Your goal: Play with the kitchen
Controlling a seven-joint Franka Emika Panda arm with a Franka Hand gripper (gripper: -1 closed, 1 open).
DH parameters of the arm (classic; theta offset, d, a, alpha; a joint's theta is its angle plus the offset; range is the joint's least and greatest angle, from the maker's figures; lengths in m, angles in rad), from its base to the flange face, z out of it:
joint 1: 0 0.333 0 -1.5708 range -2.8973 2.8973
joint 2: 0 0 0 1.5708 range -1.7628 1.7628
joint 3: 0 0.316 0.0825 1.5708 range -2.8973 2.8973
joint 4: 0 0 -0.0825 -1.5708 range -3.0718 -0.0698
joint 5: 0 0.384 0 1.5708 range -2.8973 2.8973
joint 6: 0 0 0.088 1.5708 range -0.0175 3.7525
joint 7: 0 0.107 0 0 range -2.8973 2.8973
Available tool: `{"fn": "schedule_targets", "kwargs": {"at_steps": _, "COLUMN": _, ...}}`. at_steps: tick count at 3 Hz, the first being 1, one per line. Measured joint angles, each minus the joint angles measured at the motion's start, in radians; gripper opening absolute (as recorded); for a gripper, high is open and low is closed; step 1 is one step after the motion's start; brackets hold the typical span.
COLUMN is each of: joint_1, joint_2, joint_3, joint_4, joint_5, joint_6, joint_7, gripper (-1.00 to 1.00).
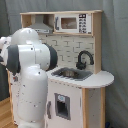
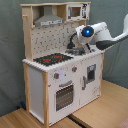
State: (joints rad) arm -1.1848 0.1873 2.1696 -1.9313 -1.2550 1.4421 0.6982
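Observation:
The kitchen (image 1: 92, 100) (image 2: 37, 85) is a tall toy of pale wood and white panels. It has a black-red stovetop (image 2: 52, 59), an oven door (image 2: 64, 95), a grey hood (image 1: 42, 25) (image 2: 49, 20) and a microwave (image 1: 70, 23) (image 2: 75, 11). A black faucet (image 1: 84, 59) arches over the sink (image 1: 70, 74). In the second exterior view, my gripper (image 2: 76, 43) hangs over the sink area, below a wrist with a blue light (image 2: 87, 32). In the first exterior view the gripper is hidden behind my arm's white body (image 1: 30, 75).
The kitchen stands on wooden tabletops (image 2: 100, 115) in front of a dark curtain (image 2: 10, 50). In the first exterior view my arm's bulk covers the kitchen's left part, stovetop included. The rounded counter end (image 1: 102, 77) juts out at the first exterior view's right.

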Motion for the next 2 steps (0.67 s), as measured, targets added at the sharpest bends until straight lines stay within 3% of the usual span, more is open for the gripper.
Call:
{"fn": "schedule_targets", "kwargs": {"at_steps": 1, "joint_1": -0.002, "joint_2": 0.071, "joint_3": -0.046, "joint_4": 0.000, "joint_5": 0.044, "joint_6": 0.018, "joint_7": 0.050, "gripper": 1.00}}
{"fn": "schedule_targets", "kwargs": {"at_steps": 2, "joint_1": -0.002, "joint_2": 0.120, "joint_3": -0.122, "joint_4": 0.000, "joint_5": 0.077, "joint_6": 0.070, "joint_7": 0.066, "gripper": 1.00}}
